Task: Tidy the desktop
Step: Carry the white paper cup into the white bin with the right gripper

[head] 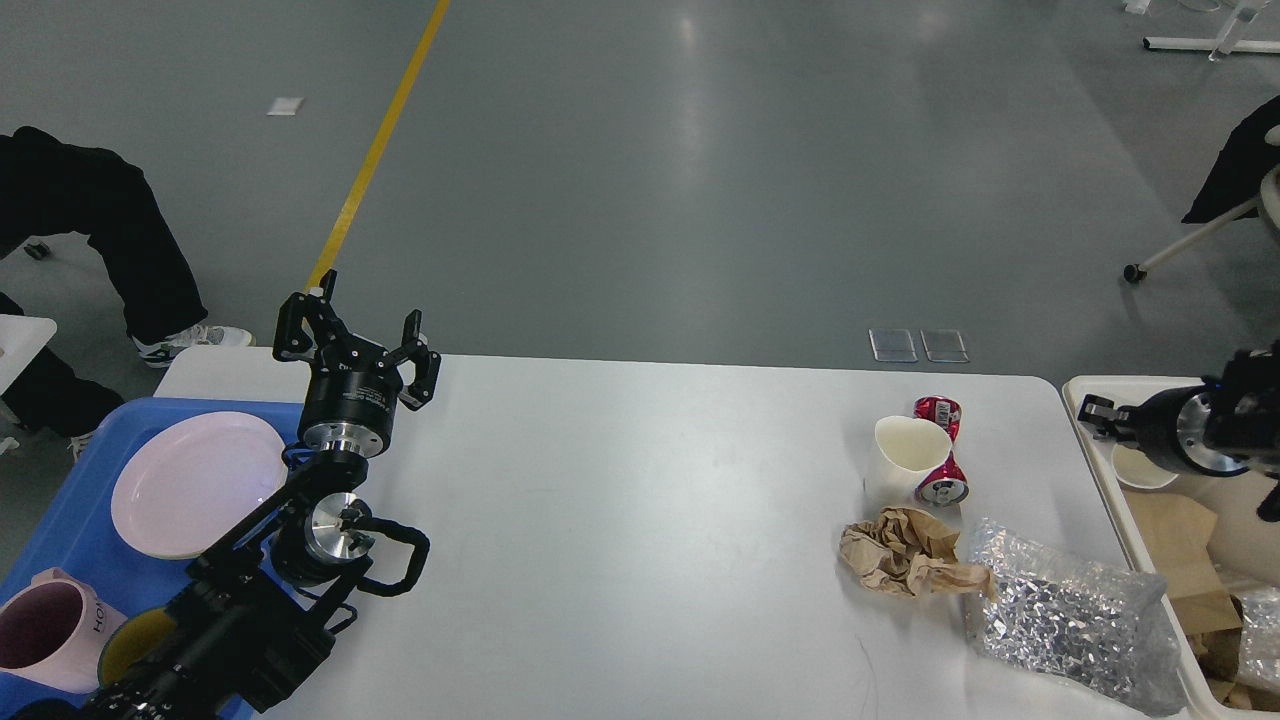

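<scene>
On the desktop (640, 500), one can (940, 450), one cup (910, 445), left gripper (360, 345) spread empty, right gripper (1095, 412) perhaps closed, unclear.

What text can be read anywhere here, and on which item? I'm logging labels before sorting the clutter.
"HO": dark letters running sideways on the pink ceramic mug in the blue plastic tray; the rest is cut off.
Crushed red metal can: white markings, too small to read.
Black cylindrical wrist of the left arm: small white print, too blurred to read.
Nothing else carries text.

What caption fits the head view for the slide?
Left gripper open above the desktop; paper cup, crushed red can, crumpled brown paper and bubble wrap await clearing.
</scene>
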